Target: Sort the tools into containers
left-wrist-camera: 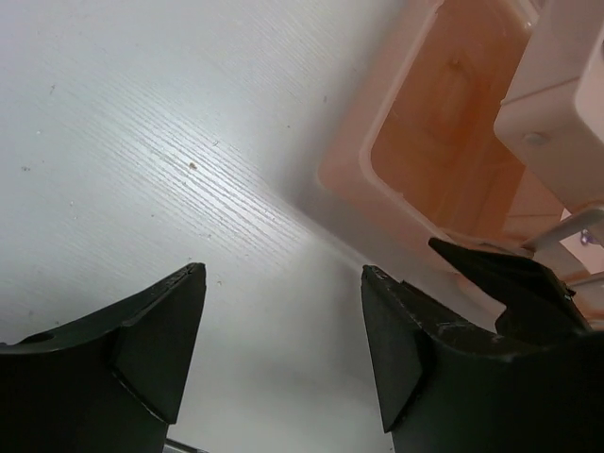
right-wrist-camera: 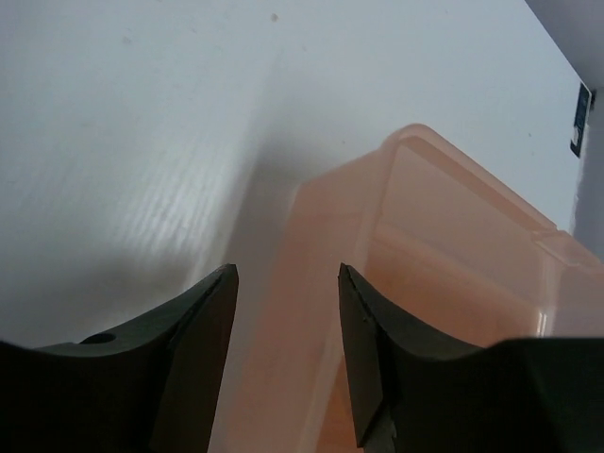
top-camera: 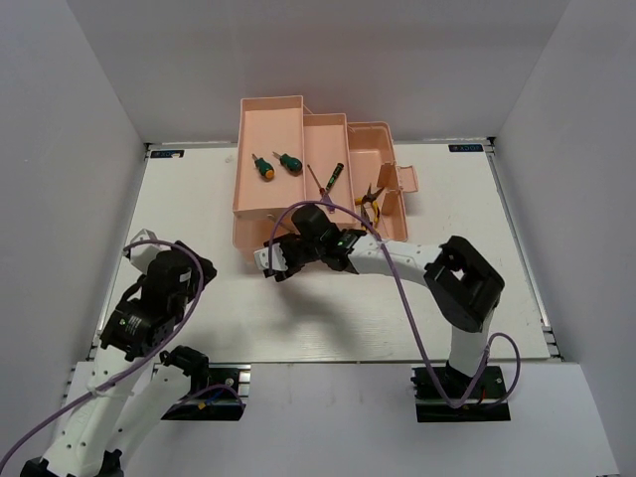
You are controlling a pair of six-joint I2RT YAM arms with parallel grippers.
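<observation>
Your right gripper [right-wrist-camera: 286,274] hangs spread and empty over the toolbox [right-wrist-camera: 453,236] corner wall, with bare table [right-wrist-camera: 113,142] to its left. Beyond it, two stubby screwdrivers [top-camera: 262,167] share one tray. A slim screwdriver [top-camera: 318,179] and pliers [top-camera: 370,199] lie further right, the pliers crossed by a cable [top-camera: 343,211]. Your left gripper [left-wrist-camera: 283,274] is spread and empty, with the toolbox up-right.

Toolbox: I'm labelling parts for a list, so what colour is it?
The toolbox is translucent salmon pink, best seen in the top view.
</observation>
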